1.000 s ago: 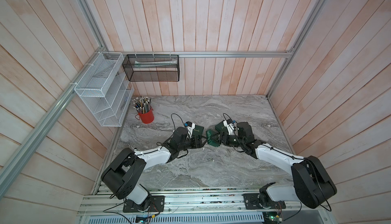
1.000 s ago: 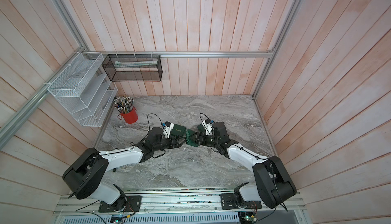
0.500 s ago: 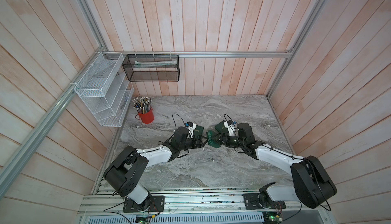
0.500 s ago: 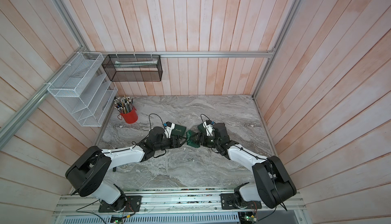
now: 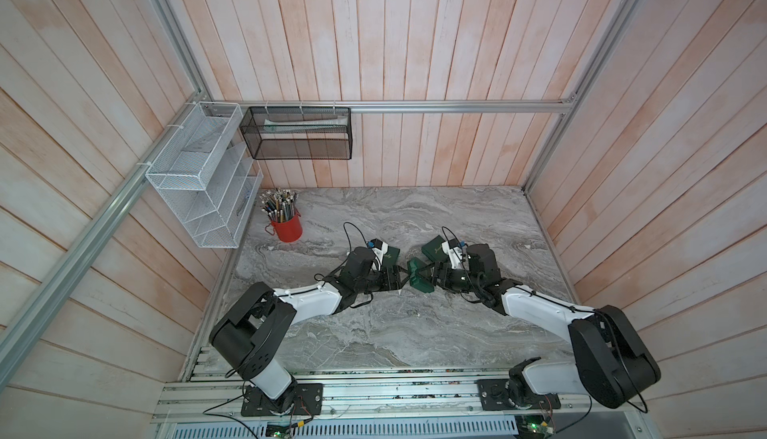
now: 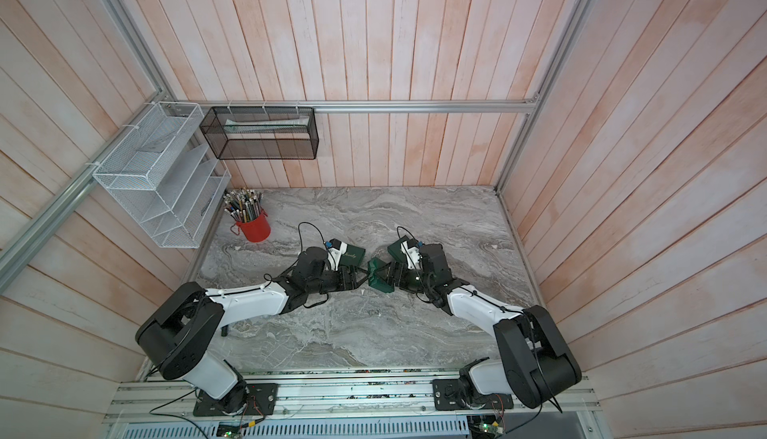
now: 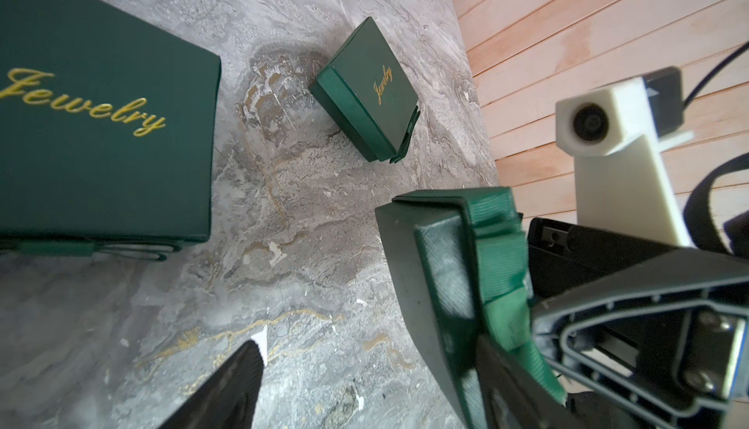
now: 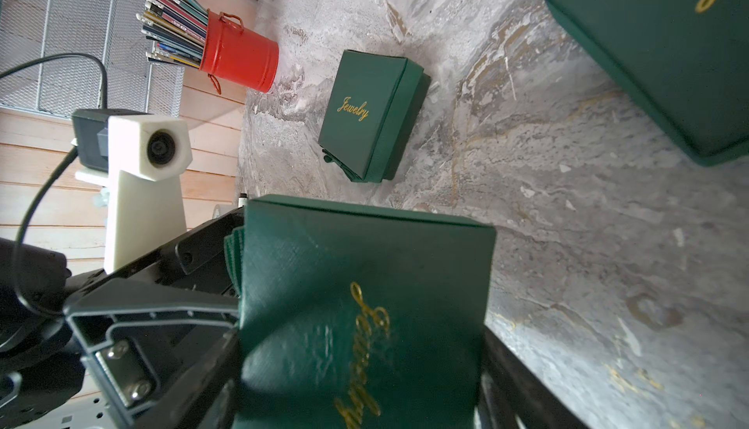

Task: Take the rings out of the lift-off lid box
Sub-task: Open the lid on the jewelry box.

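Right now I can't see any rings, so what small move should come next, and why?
Probably close the left hand on the green box: the right hand grips it, lid apparently on, and the left jaws stand open by it.

Looks like a robotics lab cell dressed as a desk corner. Walled in with pale plank walls (image 5: 415,42) on an aluminium frame (image 5: 456,107), floored by a marble-look tabletop (image 5: 415,333). Houses two robot arms (image 5: 307,302) bolted to a slotted rail (image 5: 394,395). Stocked with staged props: white wire file rack (image 5: 199,179), black mesh basket (image 5: 296,134), red tin of pencils (image 5: 286,225), copies of one green jewelry box (image 7: 364,82).
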